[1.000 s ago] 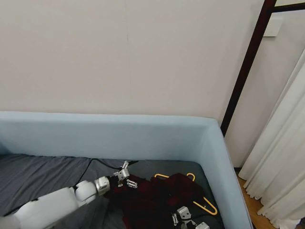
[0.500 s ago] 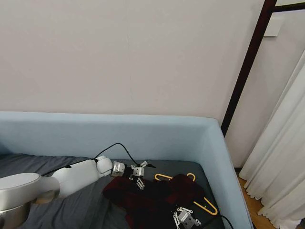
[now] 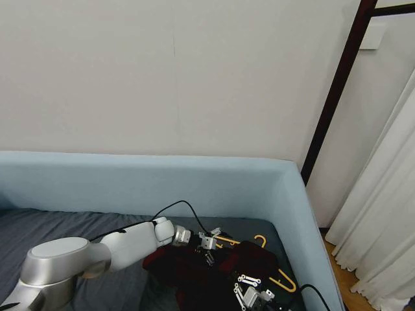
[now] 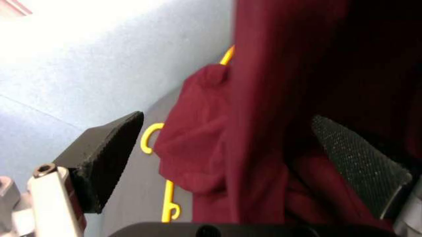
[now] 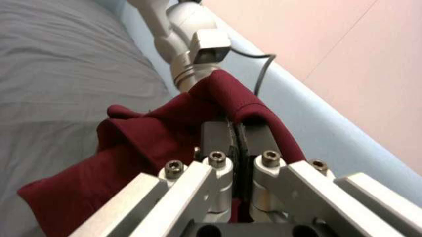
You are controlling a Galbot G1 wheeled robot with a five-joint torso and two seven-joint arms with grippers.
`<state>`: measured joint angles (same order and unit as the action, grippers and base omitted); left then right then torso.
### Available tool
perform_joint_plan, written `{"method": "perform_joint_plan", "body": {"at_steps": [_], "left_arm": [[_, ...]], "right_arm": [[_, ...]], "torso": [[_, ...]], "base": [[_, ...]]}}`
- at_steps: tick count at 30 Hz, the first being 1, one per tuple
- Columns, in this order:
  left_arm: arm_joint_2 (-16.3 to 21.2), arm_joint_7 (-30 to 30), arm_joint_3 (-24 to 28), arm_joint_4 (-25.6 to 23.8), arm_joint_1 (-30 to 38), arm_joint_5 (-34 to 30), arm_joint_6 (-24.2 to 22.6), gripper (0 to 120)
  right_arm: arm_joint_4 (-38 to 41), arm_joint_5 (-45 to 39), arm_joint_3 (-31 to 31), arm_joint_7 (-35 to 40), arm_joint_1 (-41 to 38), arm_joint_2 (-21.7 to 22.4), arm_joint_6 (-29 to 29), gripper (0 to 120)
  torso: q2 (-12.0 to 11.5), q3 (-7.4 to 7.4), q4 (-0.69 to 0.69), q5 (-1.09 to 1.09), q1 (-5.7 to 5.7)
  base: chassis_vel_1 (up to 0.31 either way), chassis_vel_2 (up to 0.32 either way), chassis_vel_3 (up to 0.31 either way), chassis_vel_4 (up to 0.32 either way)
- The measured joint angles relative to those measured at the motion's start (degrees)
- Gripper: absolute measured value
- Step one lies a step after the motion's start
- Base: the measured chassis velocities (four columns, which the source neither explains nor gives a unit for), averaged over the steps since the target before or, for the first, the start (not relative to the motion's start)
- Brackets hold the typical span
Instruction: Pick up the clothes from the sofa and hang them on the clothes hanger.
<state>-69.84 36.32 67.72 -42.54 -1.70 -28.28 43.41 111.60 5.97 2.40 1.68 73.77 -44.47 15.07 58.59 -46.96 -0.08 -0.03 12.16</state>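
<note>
Garment (image 3: 194,278), dark red, one piece, lies crumpled on the sofa (image 3: 162,181), draped over the yellow hanger (image 3: 283,280) so that the hanger's hook and one looped end poke out from under the cloth. Both sit on the grey seat cover (image 3: 52,240) in the corner where the backrest meets the side arm.

Progress, my read: early. Done so far is a grip only. My right tool (image 5: 234,133) is clenched on a raised fold of the garment, pads pressed together with cloth between them, on the side of the hanger away from the backrest. My left tool (image 3: 211,241) is released, just beside the hanger's hook. In the left wrist view its fingers (image 4: 108,158) stand wide apart with a ridge of red cloth between them, not yet pinched.

Left to do: close the left tool on the cloth, lift the garment, get it properly onto the hanger. Right now it is bunched over the hanger, not hung. Whether the hanger is threaded into the garment at all I cannot tell; the cloth hides its middle.

Containers: the nearest thing is the sofa corner itself, walled by backrest and side arm. In it: the garment, the hanger, my two tools. A black cable runs along my left arm above the seat.
</note>
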Motion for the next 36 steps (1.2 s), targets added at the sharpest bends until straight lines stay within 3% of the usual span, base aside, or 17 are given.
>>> {"method": "perform_joint_plan", "body": {"at_steps": [3,8,18,29,36], "left_arm": [[-0.3,-0.3,-0.2,1.7,-0.3,1.7,0.8,95],[-1.4,-4.2,-4.6,4.6,-2.4,6.9,3.6,77],[-1.4,-4.6,-6.8,4.4,-4.8,7.0,3.8,41],[0.5,-4.8,-10.0,0.7,-5.9,7.1,3.2,0],[2.5,-6.0,-11.2,-1.9,-5.9,6.2,2.4,0]], "right_arm": [[0.4,-0.2,-0.1,0.1,0.0,0.2,0.1,0],[0.9,-0.8,0.6,0.2,-0.6,0.3,0.1,0],[1.6,-4.5,1.4,1.2,0.0,0.5,-1.5,0],[1.8,-4.1,0.3,1.2,1.4,0.8,-1.1,0],[1.8,-4.9,-0.9,1.1,1.1,1.9,-1.3,0]], "torso": [[0.0,0.0,0.02,0.0,0.0],[0.0,0.0,0.02,-0.01,-0.01],[0.0,0.01,0.01,-0.01,-0.01],[0.0,0.01,0.0,-0.01,-0.01],[0.0,0.0,0.0,-0.02,-0.01]], "base": [[0.0,0.0,0.0,0.0],[0.0,0.0,0.0,0.0],[0.0,0.0,0.0,0.0],[0.0,0.0,0.0,0.0],[0.0,0.0,0.0,0.0]]}}
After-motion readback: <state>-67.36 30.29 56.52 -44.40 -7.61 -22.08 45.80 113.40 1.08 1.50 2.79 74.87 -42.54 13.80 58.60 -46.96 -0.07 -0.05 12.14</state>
